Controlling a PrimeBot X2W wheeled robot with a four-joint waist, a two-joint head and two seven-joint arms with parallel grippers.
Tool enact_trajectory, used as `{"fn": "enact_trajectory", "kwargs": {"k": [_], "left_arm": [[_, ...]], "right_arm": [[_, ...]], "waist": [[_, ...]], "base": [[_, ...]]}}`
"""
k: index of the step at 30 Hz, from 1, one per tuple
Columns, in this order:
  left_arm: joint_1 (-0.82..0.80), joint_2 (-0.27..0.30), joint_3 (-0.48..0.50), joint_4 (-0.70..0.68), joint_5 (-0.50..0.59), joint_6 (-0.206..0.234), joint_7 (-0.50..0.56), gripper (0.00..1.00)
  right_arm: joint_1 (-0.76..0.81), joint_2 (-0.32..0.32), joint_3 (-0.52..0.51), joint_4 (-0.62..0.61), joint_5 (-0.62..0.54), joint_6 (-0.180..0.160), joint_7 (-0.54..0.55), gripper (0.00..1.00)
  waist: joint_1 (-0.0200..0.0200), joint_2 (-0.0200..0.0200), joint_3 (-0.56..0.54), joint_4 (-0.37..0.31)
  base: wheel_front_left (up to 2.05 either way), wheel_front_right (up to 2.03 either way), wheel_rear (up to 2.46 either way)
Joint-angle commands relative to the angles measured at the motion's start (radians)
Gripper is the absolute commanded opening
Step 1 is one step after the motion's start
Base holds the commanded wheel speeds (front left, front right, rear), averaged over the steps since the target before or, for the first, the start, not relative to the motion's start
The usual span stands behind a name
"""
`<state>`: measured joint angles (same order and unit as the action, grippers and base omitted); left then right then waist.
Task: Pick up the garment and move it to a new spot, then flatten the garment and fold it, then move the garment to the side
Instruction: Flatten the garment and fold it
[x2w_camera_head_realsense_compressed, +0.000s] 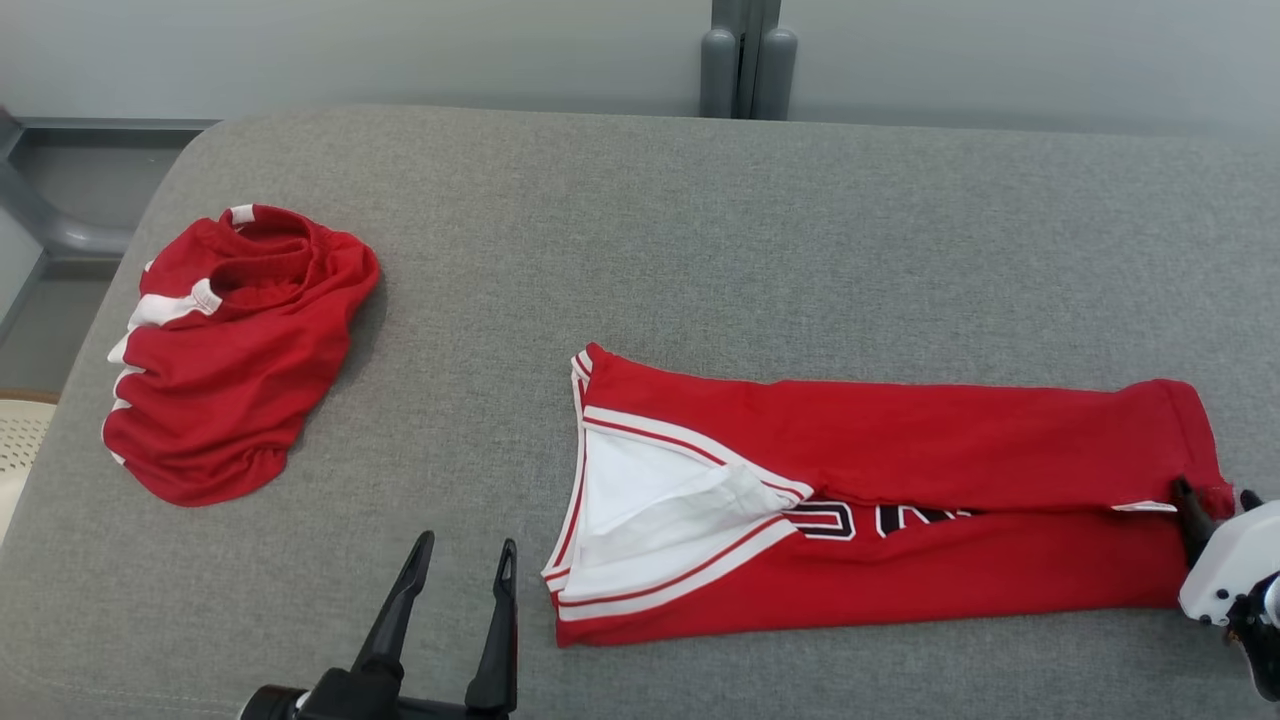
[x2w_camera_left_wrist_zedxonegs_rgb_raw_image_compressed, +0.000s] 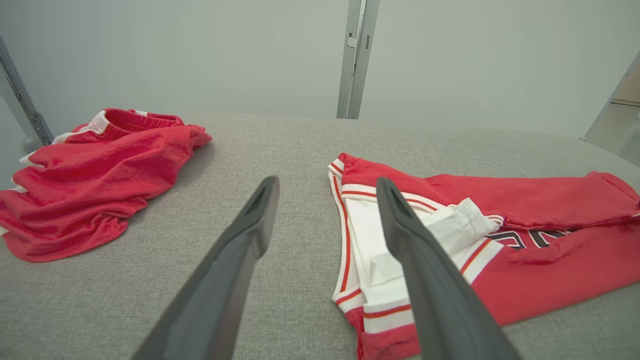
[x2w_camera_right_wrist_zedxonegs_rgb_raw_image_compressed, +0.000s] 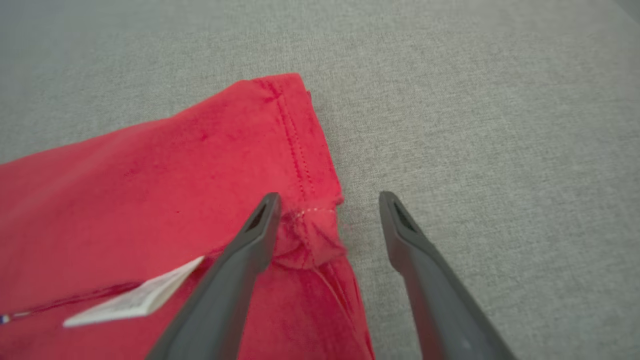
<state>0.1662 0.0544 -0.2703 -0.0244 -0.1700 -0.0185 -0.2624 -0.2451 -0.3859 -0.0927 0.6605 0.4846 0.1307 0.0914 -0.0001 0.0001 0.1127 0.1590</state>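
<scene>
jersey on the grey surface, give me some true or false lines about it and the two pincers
1. The jersey lies folded into a long strip on the grey surface. True.
2. The left pincer grips the jersey's collar. False: it is open, holds nothing and is beside the jersey.
3. The right pincer is open at the jersey's hem end. True.
4. The shorts are stacked on the jersey. False: they lie crumpled, apart from it, at the robot's left.
5. A white tag shows on the jersey near the right pincer. True.
</scene>
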Motion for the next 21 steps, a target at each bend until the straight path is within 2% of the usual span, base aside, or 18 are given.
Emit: {"fn": "enact_trajectory", "kwargs": {"k": [1, 8, 10, 11, 12, 13, 16, 21], "left_arm": [[-0.018, -0.001, 0.007, -0.004, 0.009, 0.0, -0.003, 1.0], [-0.04, -0.004, 0.014, -0.015, 0.016, 0.003, -0.003, 1.0], [-0.046, -0.004, 0.012, -0.018, 0.014, 0.005, -0.003, 1.0], [-0.05, -0.004, 0.011, -0.02, 0.014, 0.007, -0.003, 1.0], [-0.053, -0.004, 0.011, -0.021, 0.013, 0.008, -0.003, 1.0], [-0.055, -0.004, 0.011, -0.022, 0.013, 0.008, -0.003, 1.0], [-0.057, -0.004, 0.011, -0.022, 0.023, 0.003, -0.003, 1.0], [-0.059, -0.004, 0.022, -0.032, 0.025, 0.007, -0.003, 1.0]], "right_arm": [[0.022, 0.0, 0.005, 0.001, 0.007, 0.0, 0.01, 1.0], [0.043, 0.015, 0.034, 0.004, 0.041, 0.0, 0.059, 1.0], [0.038, 0.014, 0.045, 0.017, 0.05, 0.0, 0.074, 0.86], [0.035, 0.015, 0.053, 0.02, 0.054, 0.0, 0.079, 0.42], [0.032, 0.016, 0.057, 0.022, 0.065, 0.0, 0.085, 0.32], [0.03, 0.015, 0.069, 0.018, 0.075, 0.0, 0.092, 0.0], [0.024, -0.009, 0.08, 0.006, 0.097, -0.001, 0.094, 0.0], [-0.006, -0.1, 0.062, -0.013, 0.088, -0.002, 0.061, 0.0]], "waist": [[0.0001, -0.0001, 0.007, 0.002], [0.0001, -0.0001, 0.032, -0.011], [0.0001, -0.0001, 0.036, -0.011], [0.0001, -0.0001, 0.038, -0.011], [0.0001, -0.0001, 0.04, -0.011], [0.0001, -0.0001, 0.042, -0.011], [0.0001, -0.0001, 0.047, -0.012], [0.0001, -0.0001, 0.061, -0.028]], "base": [[0.0, 0.0, 0.0], [0.0, 0.0, 0.0], [0.0, 0.0, 0.0], [0.0, 0.0, 0.0], [0.0, 0.0, 0.0], [0.0, 0.0, 0.0], [0.0, 0.0, 0.0], [0.0, 0.0, 0.0]]}}
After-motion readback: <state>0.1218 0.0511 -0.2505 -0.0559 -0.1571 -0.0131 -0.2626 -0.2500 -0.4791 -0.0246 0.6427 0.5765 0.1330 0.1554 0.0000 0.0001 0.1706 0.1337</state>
